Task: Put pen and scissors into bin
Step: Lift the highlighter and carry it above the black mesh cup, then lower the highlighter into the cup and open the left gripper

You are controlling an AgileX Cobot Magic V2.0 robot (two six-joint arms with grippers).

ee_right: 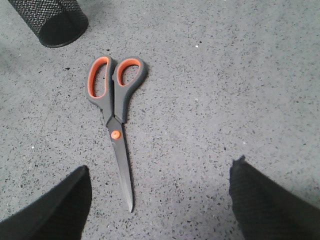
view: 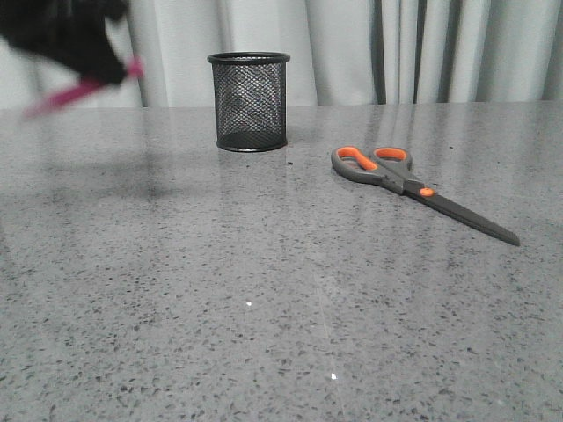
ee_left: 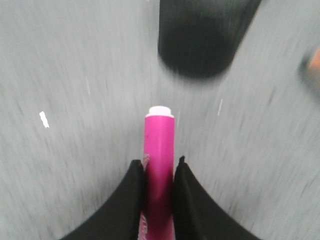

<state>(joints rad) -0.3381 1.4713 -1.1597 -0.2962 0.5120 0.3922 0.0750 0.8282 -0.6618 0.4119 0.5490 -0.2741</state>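
While airborne, left arm gripping pen

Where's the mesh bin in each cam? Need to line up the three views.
Front view: the bin stands upright at the far middle-left of the table, left of the scissors.
Left wrist view: blurred dark shape at the top edge, beyond the tip of the pen.
Right wrist view: top-left corner, cut off by the frame, just past the scissors' handles.
Shared landmark: the scissors' orange-lined handles, nearest the bin.
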